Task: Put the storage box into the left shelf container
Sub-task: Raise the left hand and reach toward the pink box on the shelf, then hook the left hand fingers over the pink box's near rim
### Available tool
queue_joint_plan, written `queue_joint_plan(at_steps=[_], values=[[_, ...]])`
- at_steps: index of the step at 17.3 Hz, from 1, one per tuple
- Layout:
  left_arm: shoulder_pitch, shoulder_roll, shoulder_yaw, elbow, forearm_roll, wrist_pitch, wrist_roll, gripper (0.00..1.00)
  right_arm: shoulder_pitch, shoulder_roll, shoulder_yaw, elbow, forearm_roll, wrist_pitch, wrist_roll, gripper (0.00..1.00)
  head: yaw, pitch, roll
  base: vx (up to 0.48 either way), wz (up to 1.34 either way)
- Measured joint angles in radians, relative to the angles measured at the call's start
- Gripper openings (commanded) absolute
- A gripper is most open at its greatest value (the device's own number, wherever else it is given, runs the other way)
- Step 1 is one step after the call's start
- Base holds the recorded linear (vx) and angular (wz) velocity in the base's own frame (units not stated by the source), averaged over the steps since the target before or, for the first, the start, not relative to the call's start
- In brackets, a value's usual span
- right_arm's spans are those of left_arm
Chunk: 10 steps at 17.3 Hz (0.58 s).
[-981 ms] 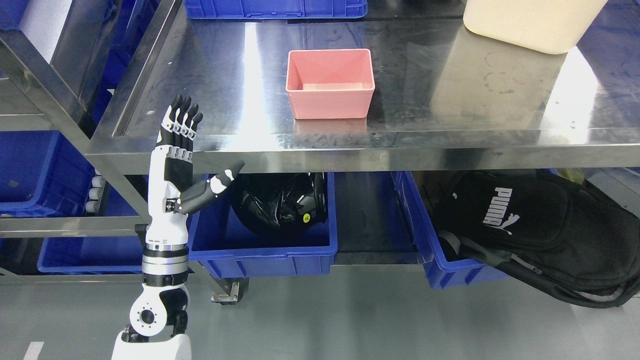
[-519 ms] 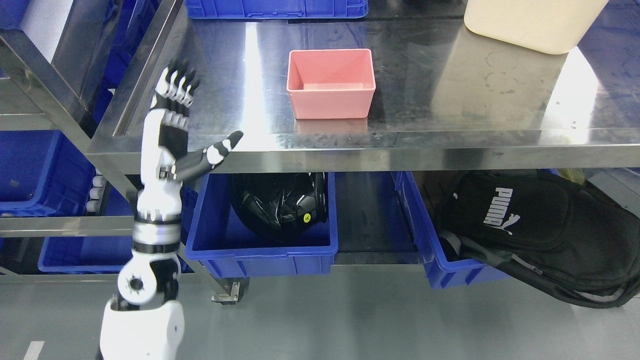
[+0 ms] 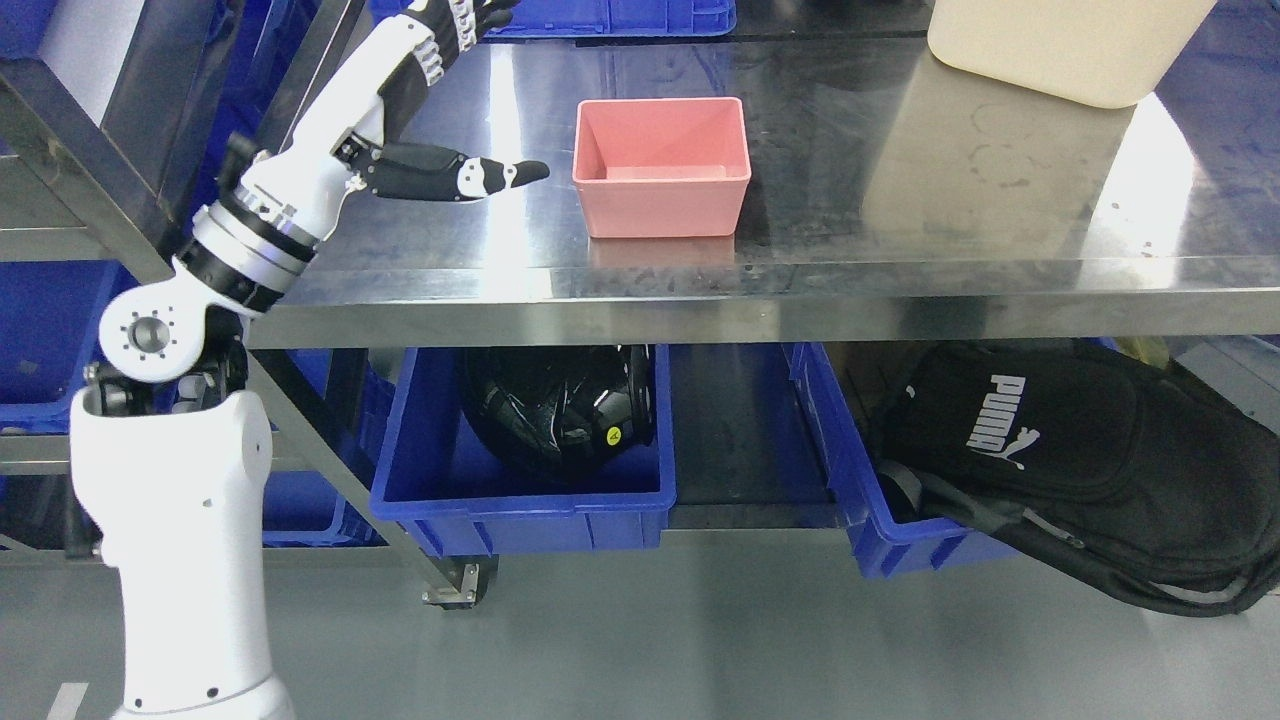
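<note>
An empty pink storage box (image 3: 661,166) stands upright on the steel tabletop (image 3: 900,200), near its front edge. My left hand (image 3: 470,90) is raised over the table, just left of the box and apart from it. Its fingers (image 3: 462,18) are stretched toward the far edge and the thumb (image 3: 490,176) points right at the box's left wall. It is open and holds nothing. The shelf rack (image 3: 60,190) with blue containers (image 3: 45,340) stands at the left. My right arm is out of view.
A cream bin (image 3: 1060,45) stands at the back right of the table and a blue crate (image 3: 600,15) at the back. Under the table a blue bin (image 3: 520,480) holds a black helmet (image 3: 560,405), and a black backpack (image 3: 1060,460) lies in another bin.
My left arm has swung up from below the table's front edge. The open hand now reaches over the tabletop, close to the pink box's left side. The box has not moved.
</note>
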Motion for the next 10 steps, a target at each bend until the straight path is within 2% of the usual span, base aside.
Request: queue_joint_plan(at_steps=[5, 10], values=[[-0.101, 0.027, -0.132, 0.110, -0.167, 0.014, -0.081, 0.98, 0.000, 0.000, 0.000, 0.000, 0.000, 0.000, 0.000, 1.00, 0.0000, 0.000, 0.000, 0.000, 0.00], [-0.211, -0.006, -0.224, 0.246, -0.271, 0.019, -0.123, 0.94, 0.000, 0.000, 0.000, 0.000, 0.000, 0.000, 0.000, 1.00, 0.0000, 0.000, 0.000, 0.000, 0.00]])
